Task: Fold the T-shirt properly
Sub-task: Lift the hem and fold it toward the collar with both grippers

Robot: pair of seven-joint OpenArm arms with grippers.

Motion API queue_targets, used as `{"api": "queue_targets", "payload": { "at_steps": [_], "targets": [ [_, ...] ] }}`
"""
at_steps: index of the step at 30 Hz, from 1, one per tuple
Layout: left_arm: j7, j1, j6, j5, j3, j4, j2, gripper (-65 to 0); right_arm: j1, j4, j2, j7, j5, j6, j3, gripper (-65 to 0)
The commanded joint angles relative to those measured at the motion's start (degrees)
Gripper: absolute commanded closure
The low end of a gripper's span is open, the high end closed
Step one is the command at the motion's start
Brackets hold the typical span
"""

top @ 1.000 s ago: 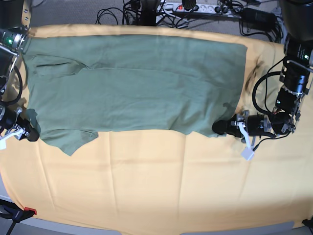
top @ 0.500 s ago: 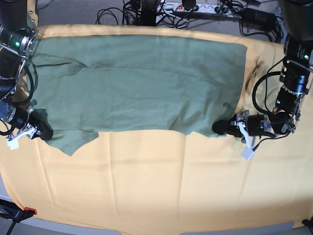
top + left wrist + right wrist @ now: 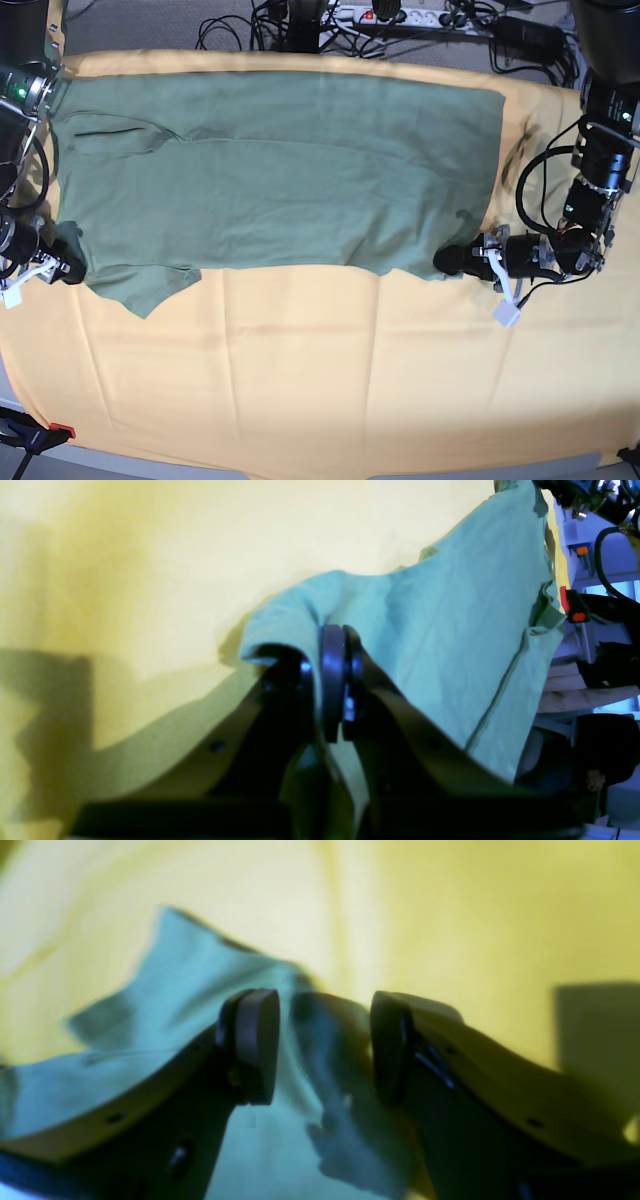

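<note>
Near edge: bare yellow-orange cloth (image 3: 320, 380) covers the bench from the front edge up to the shirt's lower hem, with soft creases running across it.
Front corner: a red-tipped clamp (image 3: 40, 435) sits at the base view's lower left.
Left claw: the left claw (image 3: 447, 261), on the base view's right, lies low and level at the shirt's lower hem corner; in the left wrist view its 2 pads are pressed flat together with green fabric pinched between them, so it is clamped on the T-shirt (image 3: 280, 180).
Left wrist detail: the cloth drapes up over the pads (image 3: 334, 680) and falls away to the right, a seam line running down it.
Right claw: the right claw (image 3: 66, 262), on the base view's left, sits at the shirt's sleeve-side edge; in the right wrist view its 2 pads stand apart with a ridge of green fabric between them, not pinched.
Right wrist detail: that picture is blurred, so I cannot tell if either pad touches the fabric (image 3: 320, 1040).
T-shirt: spread flat and sideways across the far half of the cloth, 1 sleeve pointing down at lower left, another folded at upper left.
Far side: cables and a power strip (image 3: 400, 15) lie beyond the cloth's back edge.
</note>
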Motion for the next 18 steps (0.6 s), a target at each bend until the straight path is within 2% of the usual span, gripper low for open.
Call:
{"api": "queue_targets", "payload": {
  "at_steps": [1,6,10,12,14,15,18],
  "targets": [
    [-0.22,-1.44,-0.47,-1.36,-0.37,0.46,-0.5,0.0,1.49,0.76,0.85,0.22,1.84,0.35,0.2,-31.8],
    [-0.22,-1.44,-0.47,-1.36,-0.37,0.46,-0.52,0.0,1.49,0.76,-1.51,0.31,1.97,1.41,0.2,-31.7],
    [-0.22,-1.44,-0.47,-1.36,-0.37,0.46,-0.5,0.0,1.49,0.76,-2.14,1.42,1.73,1.41,0.2,-30.8],
    [-0.22,-1.46,-0.47,-1.36,-0.37,0.46,-0.5,0.0,1.55,0.76,-1.99,2.58,1.05,1.41,0.2,-22.9],
    [-0.22,-1.46,-0.47,-1.36,-0.37,0.46,-0.5,0.0,1.7,0.76,-1.6,3.37,1.09,1.41,0.2,-5.4],
    [-0.24,-1.46,-0.47,-1.36,-0.37,0.46,-0.5,0.0,1.73,0.76,-1.38,3.82,1.11,1.41,0.2,0.0],
    [-0.26,-1.46,-0.47,-1.36,-0.37,0.46,-0.52,0.0,1.84,0.76,-1.18,6.86,1.05,1.41,0.2,0.0]
  ]
}}
